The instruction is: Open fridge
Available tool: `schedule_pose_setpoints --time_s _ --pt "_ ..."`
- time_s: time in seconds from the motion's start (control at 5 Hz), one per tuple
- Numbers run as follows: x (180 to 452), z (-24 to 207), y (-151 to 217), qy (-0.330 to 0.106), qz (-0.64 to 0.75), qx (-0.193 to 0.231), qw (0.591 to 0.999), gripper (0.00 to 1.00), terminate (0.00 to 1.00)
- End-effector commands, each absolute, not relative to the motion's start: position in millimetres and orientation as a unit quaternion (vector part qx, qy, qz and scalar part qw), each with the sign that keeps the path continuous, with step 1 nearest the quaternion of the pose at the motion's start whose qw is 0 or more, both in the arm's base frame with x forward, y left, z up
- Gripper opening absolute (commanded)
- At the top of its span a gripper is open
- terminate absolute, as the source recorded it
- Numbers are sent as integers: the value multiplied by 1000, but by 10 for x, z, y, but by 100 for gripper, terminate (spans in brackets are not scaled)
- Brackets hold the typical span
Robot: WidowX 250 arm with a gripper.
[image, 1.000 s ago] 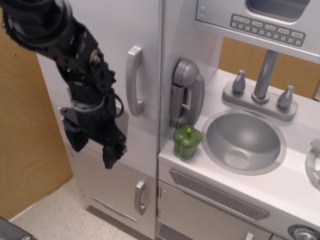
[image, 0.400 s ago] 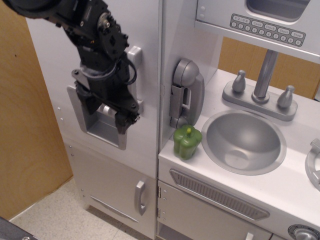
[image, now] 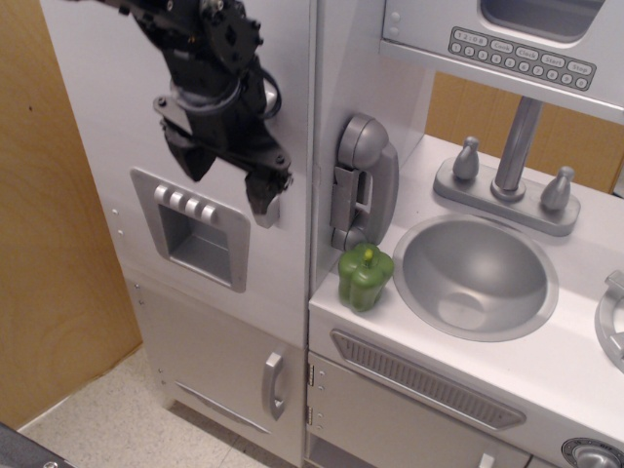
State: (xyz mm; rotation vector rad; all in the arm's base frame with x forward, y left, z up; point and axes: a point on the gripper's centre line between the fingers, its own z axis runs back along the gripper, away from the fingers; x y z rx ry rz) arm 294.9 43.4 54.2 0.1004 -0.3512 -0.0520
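Observation.image shows the tool [image: 229, 174] over the fridge [image: 117, 107] handle [image: 265, 207], placed to hook it; whether it grips, I cannot tell; door shut.

Brightness: even, soft indoor light.
Shadows: my hand [image: 230, 175] throws faint shade on the fridge [image: 127, 107] door.
Glare: mild sheen inside the sink [image: 476, 276].
Blur: my hand slightly smeared; corners soft.

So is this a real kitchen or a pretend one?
Most likely a pretend play kitchen. The white fridge has a grey dispenser panel, a toy phone hangs on the wall beside it, and a green toy pepper sits next to the little grey sink.
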Motion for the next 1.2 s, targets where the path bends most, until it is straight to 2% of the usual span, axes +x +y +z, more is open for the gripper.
schedule_pose_setpoints --time_s 0.0,0.2,0.4,0.6,1.0 --pt "3204 664 616 -215 33 67 974 100 0" --pt "3336 666 626 -216 42 60 974 100 0" --pt "3418 678 626 -226 36 51 972 0 0" --pt "3390 714 636 -235 7 42 971 0 0" --pt "3020 802 730 -211 -19 25 977 0 0"
